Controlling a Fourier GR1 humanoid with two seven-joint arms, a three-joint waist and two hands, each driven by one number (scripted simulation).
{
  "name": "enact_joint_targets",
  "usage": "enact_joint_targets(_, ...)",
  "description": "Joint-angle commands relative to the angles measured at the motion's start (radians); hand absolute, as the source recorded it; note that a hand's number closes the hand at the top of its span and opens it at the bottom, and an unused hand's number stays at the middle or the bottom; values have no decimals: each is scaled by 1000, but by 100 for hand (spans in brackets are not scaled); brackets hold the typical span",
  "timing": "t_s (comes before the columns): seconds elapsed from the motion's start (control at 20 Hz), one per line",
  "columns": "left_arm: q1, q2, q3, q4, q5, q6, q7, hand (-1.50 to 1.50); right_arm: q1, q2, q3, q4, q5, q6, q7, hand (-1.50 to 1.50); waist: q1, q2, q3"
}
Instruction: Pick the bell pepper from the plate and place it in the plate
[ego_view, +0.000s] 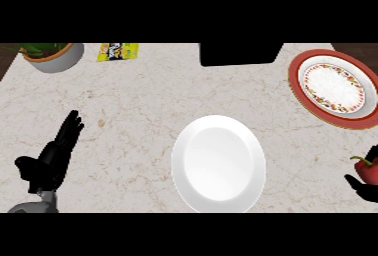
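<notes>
In the head view, the right hand (360, 186) is curling round the red bell pepper (367, 169) at the right edge, off to the right of the white plate (218, 162) and below the red-rimmed patterned plate (336, 86). The left hand (48, 160) is resting at lower left, its fingers lying straight and close together.

**ROBOT BODY: VISIBLE SURFACES**

Left robot hand (50, 159), at 8 o'clock: matte black throughout, with long slender fingers, a shorter, thicker thumb and a blocky palm. Its forearm (33, 206), at 7 o'clock, is a smooth, rounded grey shell. Right robot hand (362, 188), at 4 o'clock: the same matte black, with only a small part showing at the view's edge.
</notes>
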Motion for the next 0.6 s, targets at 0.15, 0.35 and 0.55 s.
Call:
enact_joint_targets(0.15,-10,-15,-18,3,-17,8,-5,0,-68,-265,-349,248,-327,130,-322,150,17,-1,-1)
enact_joint_targets(0.35,2,-11,-26,-4,-15,-15,-18,0,-112,-356,-494,441,-436,161,-546,150,48,0,-2)
enact_joint_targets(0.55,-51,-1,-32,-23,-16,-23,41,0,-184,-423,-537,707,-433,151,-742,150,74,4,-3)
